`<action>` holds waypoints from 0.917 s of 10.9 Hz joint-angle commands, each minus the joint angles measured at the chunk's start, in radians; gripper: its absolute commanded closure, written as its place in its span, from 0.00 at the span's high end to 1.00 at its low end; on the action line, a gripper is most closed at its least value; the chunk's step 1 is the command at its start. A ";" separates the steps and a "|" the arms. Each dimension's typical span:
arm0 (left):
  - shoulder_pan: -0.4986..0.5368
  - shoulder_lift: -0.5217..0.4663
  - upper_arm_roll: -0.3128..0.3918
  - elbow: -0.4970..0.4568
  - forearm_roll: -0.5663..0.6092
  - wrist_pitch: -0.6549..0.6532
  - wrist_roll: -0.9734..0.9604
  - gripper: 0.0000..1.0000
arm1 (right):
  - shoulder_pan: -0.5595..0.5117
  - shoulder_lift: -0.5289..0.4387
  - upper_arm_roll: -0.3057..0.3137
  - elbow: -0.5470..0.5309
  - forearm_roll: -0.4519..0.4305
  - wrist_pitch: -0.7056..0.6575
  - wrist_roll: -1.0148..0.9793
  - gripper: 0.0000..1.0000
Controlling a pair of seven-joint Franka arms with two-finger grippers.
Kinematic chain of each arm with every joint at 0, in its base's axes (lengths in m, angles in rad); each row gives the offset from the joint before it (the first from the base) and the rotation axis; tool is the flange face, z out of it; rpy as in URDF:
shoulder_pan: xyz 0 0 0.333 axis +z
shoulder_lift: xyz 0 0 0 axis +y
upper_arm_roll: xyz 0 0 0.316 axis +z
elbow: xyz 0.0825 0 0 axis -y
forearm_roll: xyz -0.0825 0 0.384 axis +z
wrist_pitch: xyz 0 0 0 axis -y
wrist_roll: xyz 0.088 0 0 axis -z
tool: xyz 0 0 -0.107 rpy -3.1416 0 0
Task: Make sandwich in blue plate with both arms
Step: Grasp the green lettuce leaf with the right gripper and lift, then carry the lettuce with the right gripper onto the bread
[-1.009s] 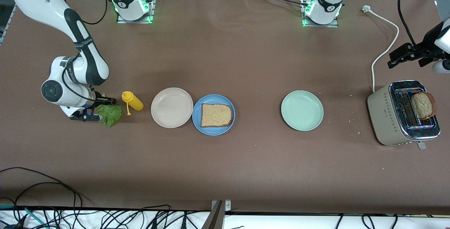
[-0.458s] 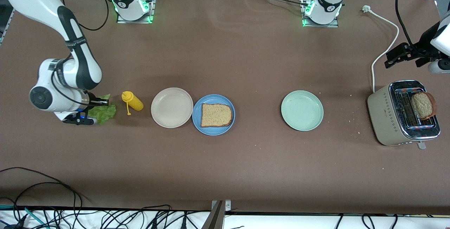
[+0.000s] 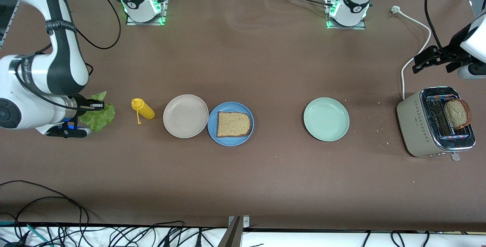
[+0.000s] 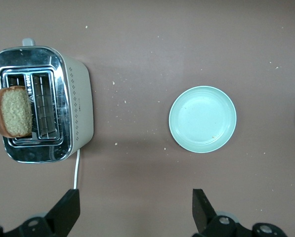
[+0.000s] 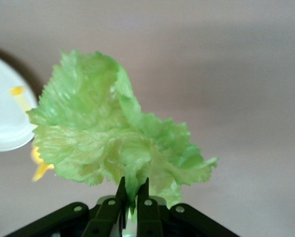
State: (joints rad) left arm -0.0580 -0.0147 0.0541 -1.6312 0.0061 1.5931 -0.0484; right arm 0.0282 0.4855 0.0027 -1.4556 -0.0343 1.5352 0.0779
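The blue plate (image 3: 230, 123) lies mid-table with one brown bread slice (image 3: 234, 124) flat on it. My right gripper (image 3: 90, 111) is shut on a ruffled green lettuce leaf (image 3: 98, 114), lifted over the table at the right arm's end; the right wrist view shows the lettuce leaf (image 5: 115, 138) pinched at its stem in the right gripper (image 5: 133, 190). My left gripper (image 3: 425, 60) hangs open over the table beside the toaster, and in the left wrist view the left gripper (image 4: 135, 210) holds nothing. A second bread slice (image 3: 457, 113) sticks out of the toaster.
A beige plate (image 3: 185, 116) touches the blue one, with a yellow mustard bottle (image 3: 142, 109) lying beside it. A pale green plate (image 3: 326, 119) sits toward the left arm's end. The beige toaster (image 3: 436, 121) and its white cord (image 3: 417, 51) stand at that end. Crumbs dot the table.
The right gripper has shut on the lettuce and lifted it off the table, drifting toward the right arm's end. The left gripper has shifted slightly away from the toaster.
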 commanded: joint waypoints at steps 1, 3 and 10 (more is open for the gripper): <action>0.003 0.004 -0.011 0.022 -0.014 -0.010 0.016 1.00 | 0.048 0.015 0.040 0.135 0.105 -0.136 0.128 0.11; 0.009 0.009 -0.010 0.025 -0.014 -0.010 0.019 1.00 | 0.081 0.005 0.098 0.138 0.132 -0.136 0.297 0.11; 0.006 0.010 -0.010 0.027 -0.014 -0.010 0.013 1.00 | 0.337 0.162 0.195 0.135 0.217 0.290 0.733 0.13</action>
State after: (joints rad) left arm -0.0559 -0.0143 0.0444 -1.6269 0.0061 1.5931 -0.0486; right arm 0.2984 0.5816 0.2022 -1.3460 0.1610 1.7153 0.7441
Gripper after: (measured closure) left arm 0.000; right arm 0.863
